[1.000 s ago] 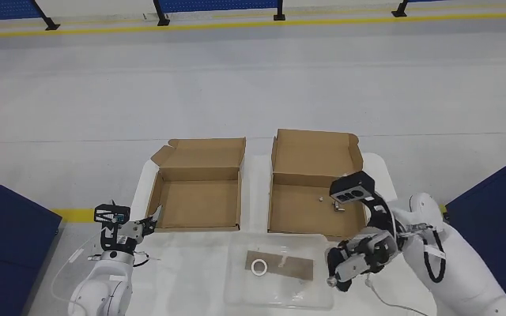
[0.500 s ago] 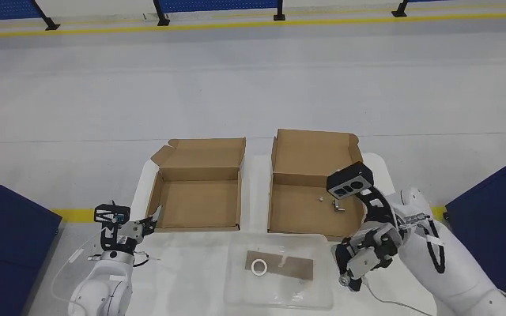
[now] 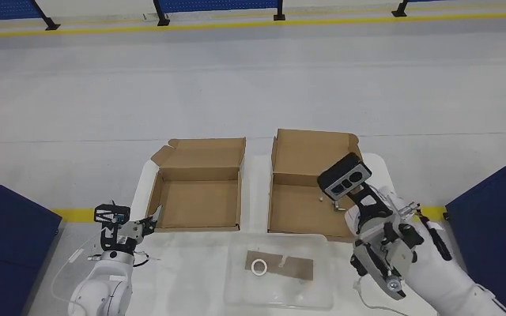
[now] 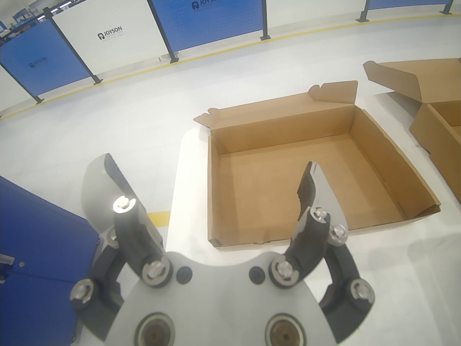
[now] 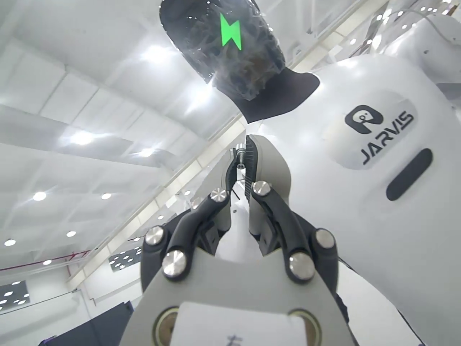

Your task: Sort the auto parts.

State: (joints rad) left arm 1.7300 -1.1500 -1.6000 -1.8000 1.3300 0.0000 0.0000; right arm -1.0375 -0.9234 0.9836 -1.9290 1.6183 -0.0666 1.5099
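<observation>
Pinching a small threaded metal part (image 5: 240,155) between its tips, my right claw (image 5: 242,148) is clenched on it and turned upward, away from the desk (image 3: 194,251). From above I see that arm (image 3: 381,241) at the near right corner of the right cardboard box (image 3: 310,154), lifted off the desk. Two more small parts (image 3: 320,198) lie close together on that box's floor, near its right side. In front of the two boxes sits a clear plastic tray (image 3: 277,236), and in it I see a brown cardboard strip (image 3: 285,266) with a white ring (image 3: 258,268) at its left end. The left cardboard box (image 4: 389,152) stands open. My left claw (image 4: 210,168) is released, fingers spread wide, at that box's near left corner above the desk.
</observation>
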